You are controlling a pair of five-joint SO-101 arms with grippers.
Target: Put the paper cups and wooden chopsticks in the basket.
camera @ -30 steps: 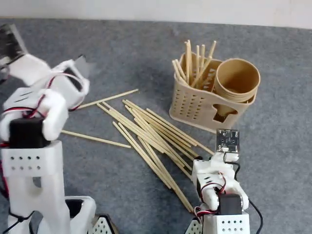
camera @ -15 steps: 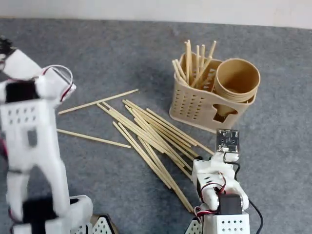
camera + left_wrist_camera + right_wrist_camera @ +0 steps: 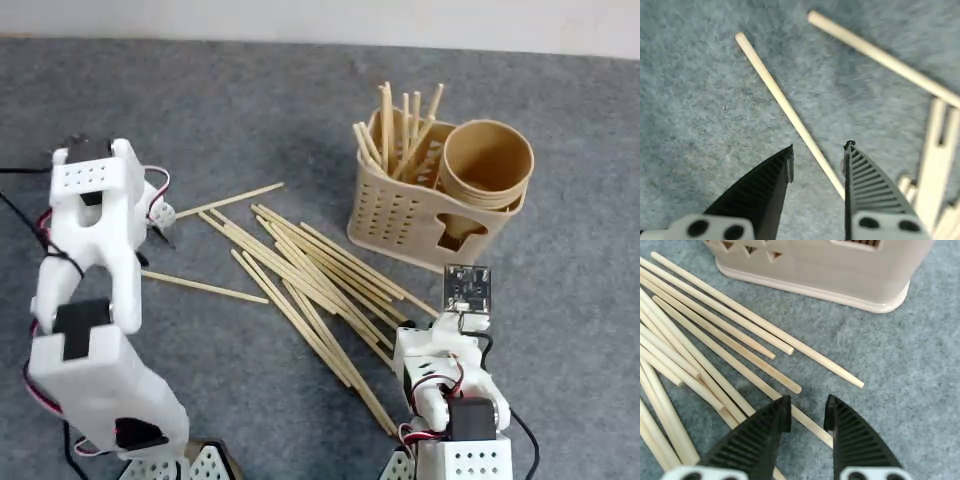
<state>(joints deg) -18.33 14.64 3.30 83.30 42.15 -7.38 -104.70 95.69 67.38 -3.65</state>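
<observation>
Grey fabric tabletop (image 3: 250, 110): a fuzzy grey surface carries everything, with a pale wall strip along the far edge.
Basket (image 3: 400, 218): beige plastic with perforated walls and two compartments, standing upright on the far right part of the tabletop.
Paper cups (image 3: 487, 158): a nested stack of tan cups sits upright in the basket compartment farther from the loose sticks, mouth up.
Chopsticks in basket (image 3: 398, 125): a bundle of pale wooden sticks stands in the other compartment, leaning in several directions, tips above the rim.
Loose chopsticks (image 3: 310, 275): many lie in a diagonal spread on the tabletop, from the middle toward the right arm's base, just in front of the basket.
Stray chopsticks: one (image 3: 200, 286) lies alone near the left arm, and another (image 3: 228, 201) lies between that arm and the spread.
Left tool (image 3: 162, 228): low over the tabletop at the left. In its wrist view the tool (image 3: 817, 152) has its black jaws spread, gripping nothing. A single chopstick (image 3: 785, 102) lies flat in the gap, close to one jaw.
Right tool (image 3: 807, 407): low at the near end of the spread, with the basket wall (image 3: 840, 270) just beyond. Its jaws are slightly apart and grip nothing, and one chopstick (image 3: 810, 422) crosses beneath the gap.
</observation>
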